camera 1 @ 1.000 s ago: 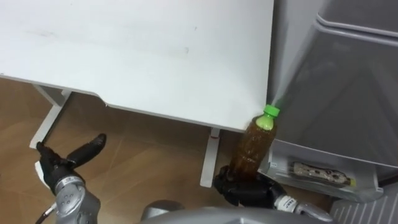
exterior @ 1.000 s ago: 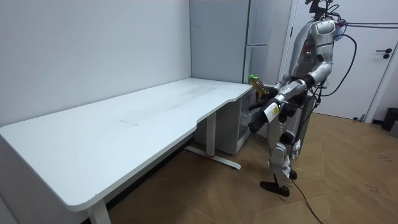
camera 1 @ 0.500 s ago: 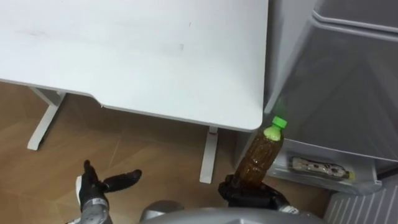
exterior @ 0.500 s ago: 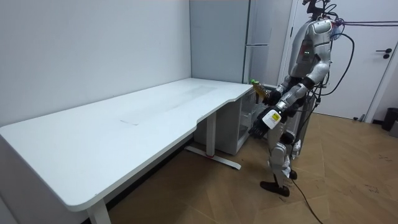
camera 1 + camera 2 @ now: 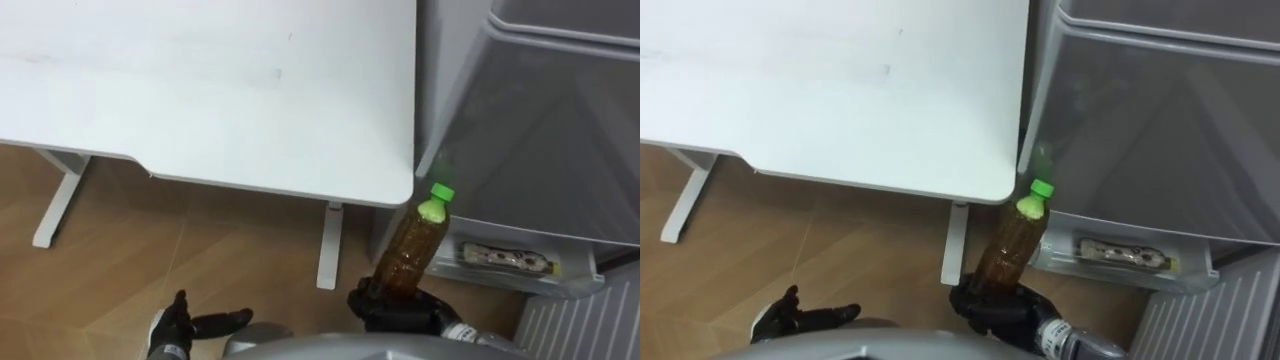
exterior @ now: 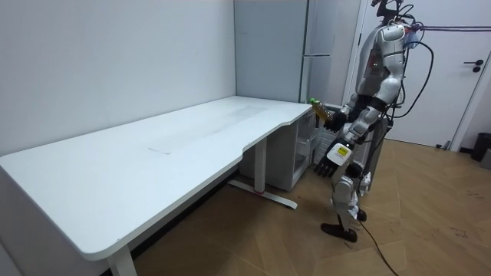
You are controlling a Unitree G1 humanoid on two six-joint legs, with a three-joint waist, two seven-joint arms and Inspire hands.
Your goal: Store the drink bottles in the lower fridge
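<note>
Firmly, the right hand (image 5: pixel 398 312) grips the green-capped bottle (image 5: pixel 410 248) beside the fridge (image 5: pixel 545 130); left hand (image 5: pixel 183 326) hangs splayed.

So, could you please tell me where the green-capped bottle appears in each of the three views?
Left eye view: bottle lower centre-right, base in the right robot hand, just below the table corner.
Right eye view: bottle lower centre, below that corner.
Room view: bottle right of centre, at the table's far end.
Shared landmark: the table's rounded corner beside the fridge.
</note>
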